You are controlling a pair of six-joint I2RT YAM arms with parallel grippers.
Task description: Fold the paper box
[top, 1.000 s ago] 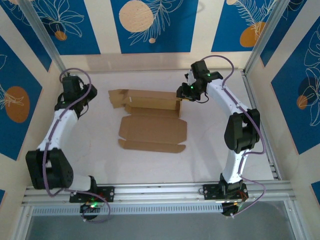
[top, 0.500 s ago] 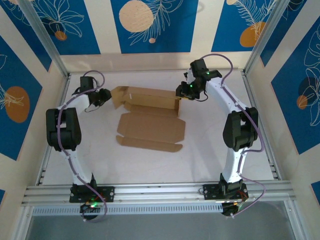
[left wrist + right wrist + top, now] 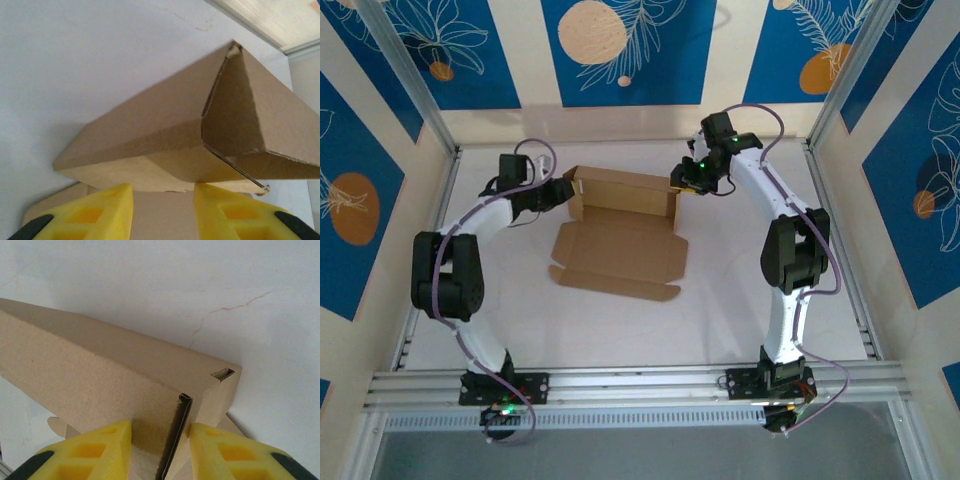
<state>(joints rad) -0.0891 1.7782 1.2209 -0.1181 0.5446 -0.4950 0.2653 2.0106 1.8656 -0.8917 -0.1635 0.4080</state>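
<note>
The paper box [image 3: 620,250] lies in the middle of the white table, brown, with its base and front flap flat and its back wall standing. My left gripper [image 3: 567,192] is at the left end of that wall. In the left wrist view its yellow fingers [image 3: 107,210] stand apart below a raised side flap of the paper box [image 3: 165,135], and flat cardboard shows between them at the left gripper [image 3: 163,200]. My right gripper [image 3: 680,185] is at the wall's right end. The right gripper [image 3: 161,440] is open, straddling the folded end edge of the paper box [image 3: 90,370].
The white table [image 3: 740,300] is boxed in by a metal frame rail [image 3: 640,380] at the near edge and a patterned back wall [image 3: 620,120]. A small slot [image 3: 222,373] sits at the box wall's top corner.
My left arm swung in from the far left to the box's left end, and the left flap now stands up. The box shifted slightly. The right gripper stayed at the right end.
</note>
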